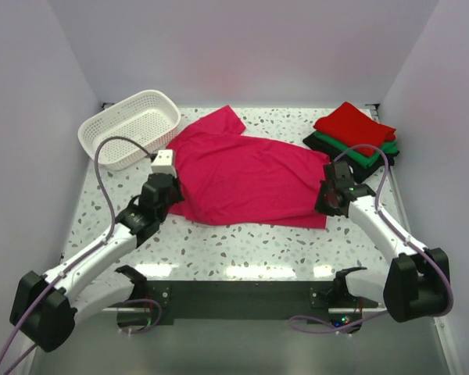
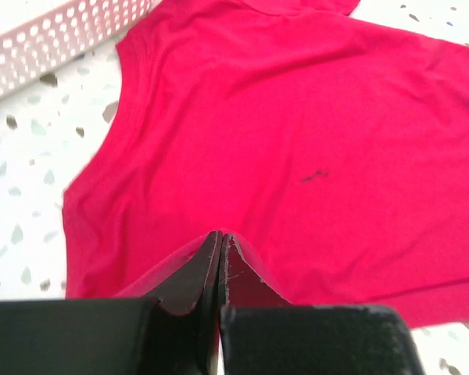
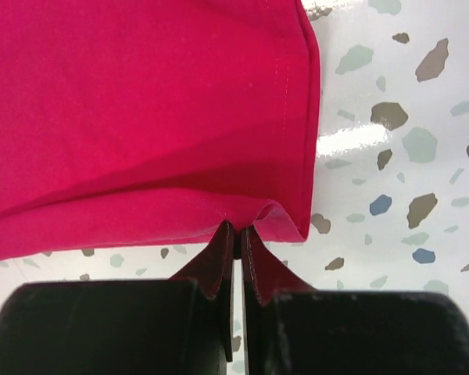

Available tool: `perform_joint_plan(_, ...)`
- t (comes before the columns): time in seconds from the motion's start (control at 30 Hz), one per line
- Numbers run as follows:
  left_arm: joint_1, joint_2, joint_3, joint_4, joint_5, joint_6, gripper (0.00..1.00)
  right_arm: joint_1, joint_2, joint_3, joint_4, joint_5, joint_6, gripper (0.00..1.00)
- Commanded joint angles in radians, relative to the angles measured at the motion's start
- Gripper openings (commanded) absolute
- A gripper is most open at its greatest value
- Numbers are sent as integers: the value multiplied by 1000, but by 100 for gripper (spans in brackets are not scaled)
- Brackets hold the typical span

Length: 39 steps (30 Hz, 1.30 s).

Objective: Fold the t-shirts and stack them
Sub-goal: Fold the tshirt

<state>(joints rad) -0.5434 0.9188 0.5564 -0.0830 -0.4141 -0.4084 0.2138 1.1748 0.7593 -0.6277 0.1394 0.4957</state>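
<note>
While the magenta-pink t-shirt lies spread flat on the speckled table, 2 arms hold it by its near edge, 1 at each end. The left gripper has its fingers pressed together with no gap showing, a ridge of pink cloth pinched between them at the shirt's near-left edge. The right gripper is likewise squeezed tight on the near-right corner, right at the stitched hem.

The shirt's long axis runs left to right across the table, from one claw to the other, and nearly all of the cloth lies beyond both claws, toward the far wall. A sleeve points to the far left, near the white basket. From this hold, the likely next move is to carry the near edge up and away over the body, both arms travelling together so the fold line stays parallel to that long axis.

The finished pile, with the red shirt on the green shirt and the black shirt at the bottom, sits at the far right, nearer the right arm.
</note>
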Motion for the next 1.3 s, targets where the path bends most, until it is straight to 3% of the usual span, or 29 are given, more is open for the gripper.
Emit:
perform_joint_plan(0.0,45,115,97,207,40,140,0,-13,58,57,65,9,-28,0)
perform_joint_plan(0.13,175,253,178,247,171,172,0,-21,106,71,74,26,-13,0)
perform_joint_plan(0.23,209,333,223,281,221,201,0,-31,132,92,71,52,-6,0)
perform_joint_plan(0.7,266,522,373,339,264,241,0,-99,355,242,57,97,-43,0)
perform_joint_plan(1.27,298,595,418,374,267,206,0,-140,453,322,43,106,-63,0)
